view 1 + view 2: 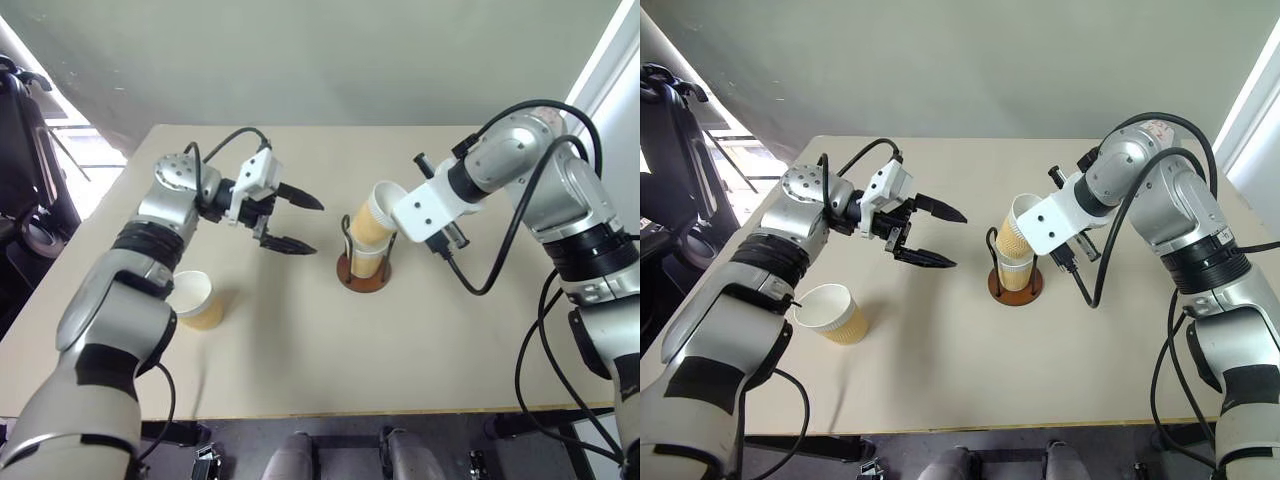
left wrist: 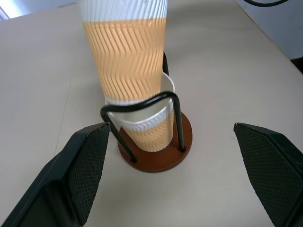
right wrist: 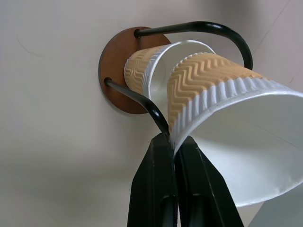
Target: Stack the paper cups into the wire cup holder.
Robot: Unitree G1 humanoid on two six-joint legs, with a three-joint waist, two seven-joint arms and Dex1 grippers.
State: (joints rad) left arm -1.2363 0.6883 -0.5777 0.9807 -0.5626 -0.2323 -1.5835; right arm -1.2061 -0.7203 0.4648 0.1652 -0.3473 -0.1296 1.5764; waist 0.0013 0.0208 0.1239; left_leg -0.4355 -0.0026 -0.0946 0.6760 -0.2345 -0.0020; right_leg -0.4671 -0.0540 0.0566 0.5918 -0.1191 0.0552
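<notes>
Brown and round, the base of the wire cup holder (image 1: 362,273) sits near the middle of the tan table (image 1: 420,350). Thin black wire loops stand up from it. One paper cup (image 2: 147,130) sits upright inside the loops. A second paper cup (image 3: 222,113) is tipped over, with its bottom poked into the first cup and its open top leaning toward the right arm.

The right gripper (image 3: 176,144) is pinched tight on the white rim of that tipped cup, one finger inside and one outside.

The left gripper (image 1: 937,235) hangs in the air to the left of the holder, not touching anything. Its two black fingers are spread far apart and point at the holder.

A third paper cup (image 1: 830,313) stands upright on the table, well apart from the holder, under the left arm.
</notes>
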